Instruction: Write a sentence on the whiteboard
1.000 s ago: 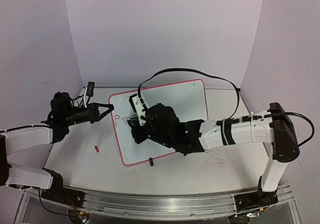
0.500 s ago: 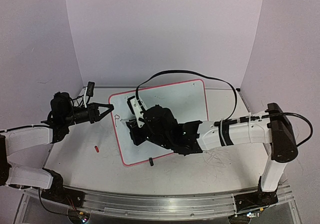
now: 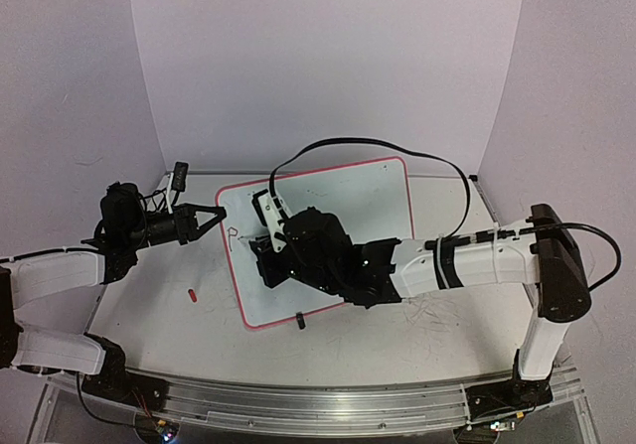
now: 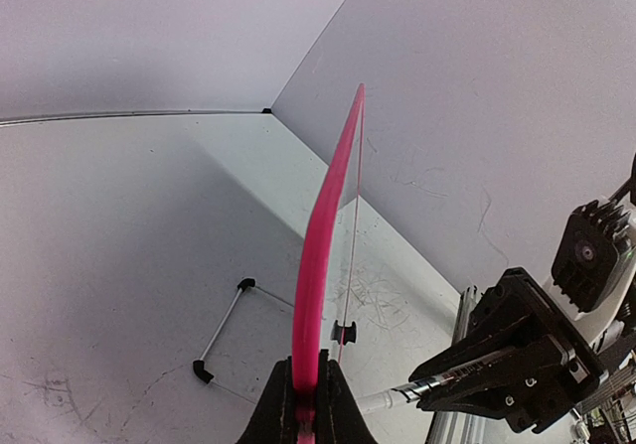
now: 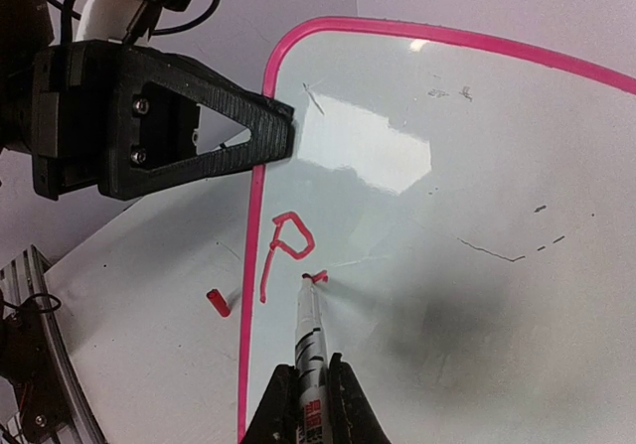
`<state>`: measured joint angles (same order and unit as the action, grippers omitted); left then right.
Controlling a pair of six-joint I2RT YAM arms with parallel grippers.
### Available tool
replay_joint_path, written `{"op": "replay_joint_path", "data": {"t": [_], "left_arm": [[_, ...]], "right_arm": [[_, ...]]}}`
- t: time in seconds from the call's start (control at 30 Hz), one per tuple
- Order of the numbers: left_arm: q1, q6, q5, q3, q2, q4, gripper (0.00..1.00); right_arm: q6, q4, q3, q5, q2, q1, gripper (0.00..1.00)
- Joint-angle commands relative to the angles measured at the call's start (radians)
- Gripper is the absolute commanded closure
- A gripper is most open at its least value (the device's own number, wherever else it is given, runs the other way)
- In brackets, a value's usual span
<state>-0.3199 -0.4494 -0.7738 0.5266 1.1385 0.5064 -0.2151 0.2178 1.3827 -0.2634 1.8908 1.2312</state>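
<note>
Lying on the white table [image 3: 397, 330] just left of the glossy red-rimmed whiteboard [image 3: 368, 196], a small red cap [image 5: 218, 303]; left gripper [image 3: 211, 213] pinches the board's left rim, right gripper [image 5: 310, 389] clamps a grey marker [image 5: 311, 330], tip touching beside a red "P" [image 5: 285, 245].

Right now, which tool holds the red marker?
The right black tool, red marker tip on the glossy white board; the left tool clamps its pink rim.
</note>
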Motion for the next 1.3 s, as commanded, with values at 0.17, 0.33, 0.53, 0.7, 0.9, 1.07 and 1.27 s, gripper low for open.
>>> {"op": "replay_joint_path", "data": {"t": [0.17, 0.33, 0.53, 0.7, 0.9, 1.07, 1.27], "left_arm": [[-0.004, 0.014, -0.021, 0.008, -0.021, 0.04, 1.0], [-0.003, 0.014, -0.021, 0.008, -0.022, 0.041, 1.0], [-0.004, 0.012, -0.023, 0.006, -0.023, 0.041, 1.0], [-0.004, 0.012, -0.022, 0.007, -0.023, 0.041, 1.0], [-0.004, 0.011, -0.025, 0.006, -0.025, 0.041, 1.0], [-0.004, 0.011, -0.025, 0.006, -0.025, 0.041, 1.0], [-0.004, 0.012, -0.026, 0.006, -0.026, 0.04, 1.0]], "right_arm": [[-0.026, -0.021, -0.023, -0.006, -0.002, 0.004, 1.0], [-0.032, -0.023, -0.036, -0.012, -0.011, 0.005, 1.0], [-0.044, -0.025, -0.06, -0.035, -0.029, 0.005, 1.0], [-0.056, -0.022, -0.074, -0.086, -0.043, 0.006, 1.0], [-0.054, 0.008, -0.068, -0.117, -0.048, 0.004, 1.0], [-0.048, 0.021, -0.059, -0.131, -0.053, -0.002, 1.0], [-0.037, 0.025, -0.04, -0.123, -0.04, -0.005, 1.0]]}}
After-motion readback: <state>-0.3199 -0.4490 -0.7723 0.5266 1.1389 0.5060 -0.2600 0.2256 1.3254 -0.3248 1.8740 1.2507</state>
